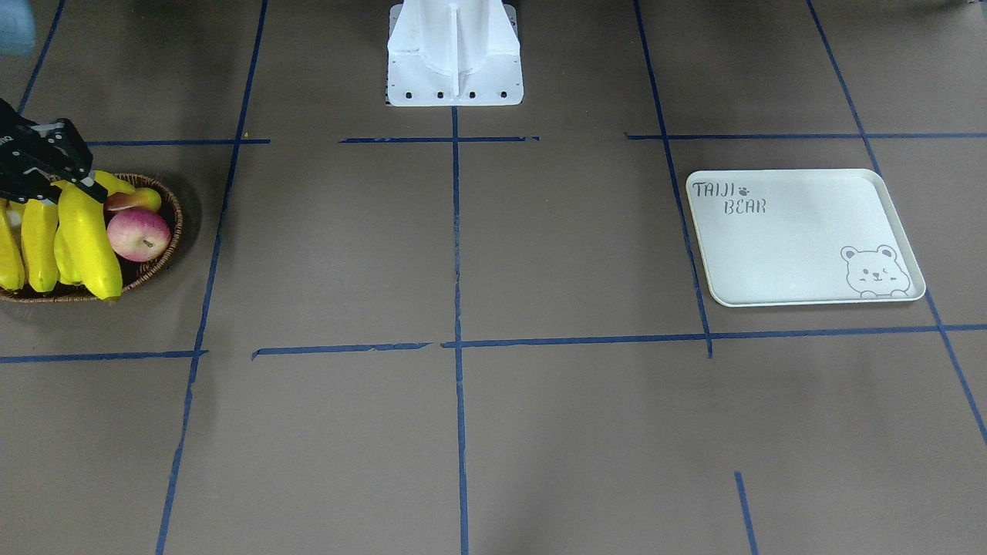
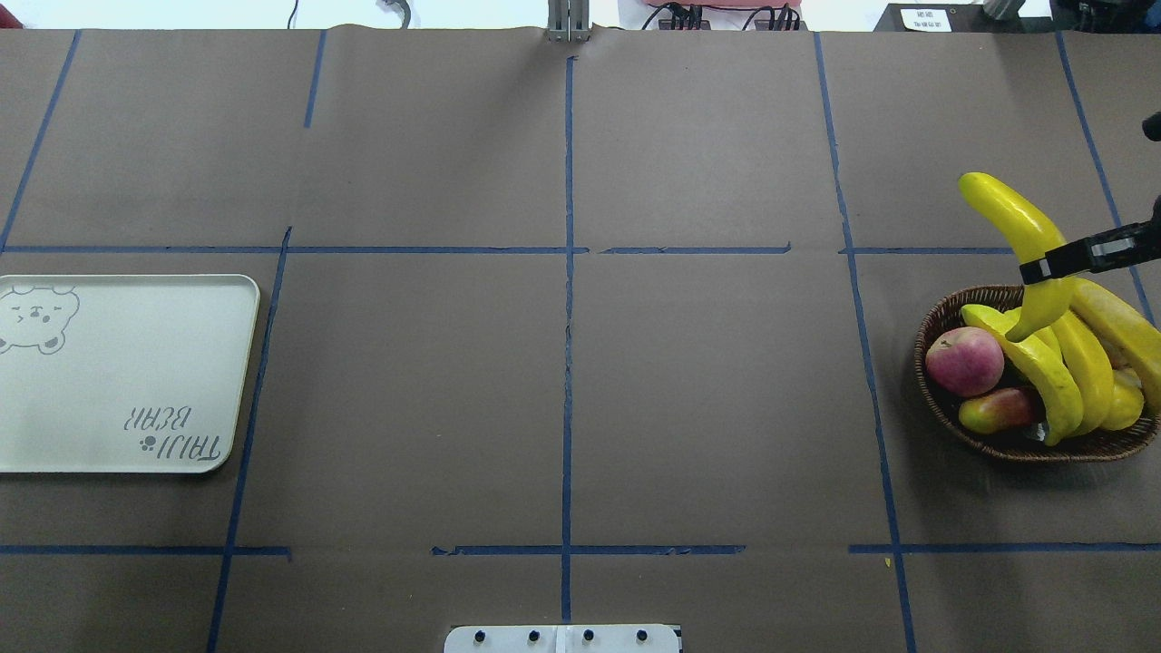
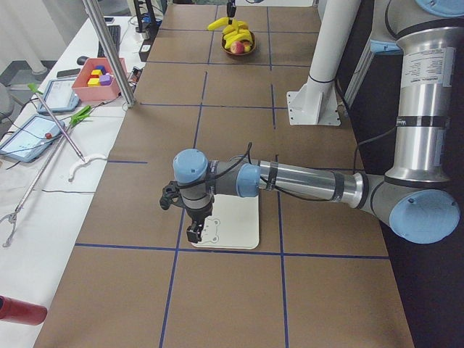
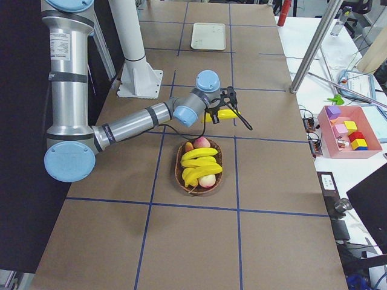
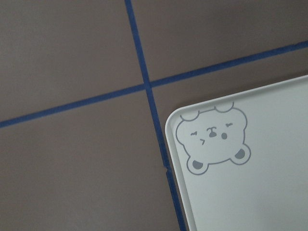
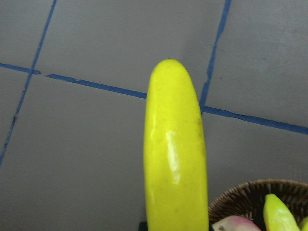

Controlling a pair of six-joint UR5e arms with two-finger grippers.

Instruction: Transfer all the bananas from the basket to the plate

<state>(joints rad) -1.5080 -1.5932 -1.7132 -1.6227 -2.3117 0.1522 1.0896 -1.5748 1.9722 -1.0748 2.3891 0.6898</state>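
Observation:
My right gripper (image 2: pixel 1041 270) is shut on one yellow banana (image 2: pixel 1020 236) and holds it in the air over the far rim of the brown wicker basket (image 2: pixel 943 319). The right wrist view shows that banana (image 6: pixel 175 154) filling the middle, with the basket rim (image 6: pixel 240 197) below. Other bananas (image 2: pixel 1043 376) lie in the basket. The white plate (image 2: pixel 127 363) with the bear drawing sits bare at the table's other end. My left gripper (image 3: pixel 194 232) hovers over the plate's bear corner (image 5: pixel 211 139); I cannot tell whether it is open or shut.
A red apple (image 2: pixel 964 360), a red-yellow fruit (image 2: pixel 998 410) and a round yellow fruit (image 2: pixel 1125 404) share the basket. The white robot base (image 1: pixel 455 54) stands at mid-table. A pink box of blocks (image 4: pixel 347 130) and a metal pole (image 3: pixel 109 51) are on the operators' side.

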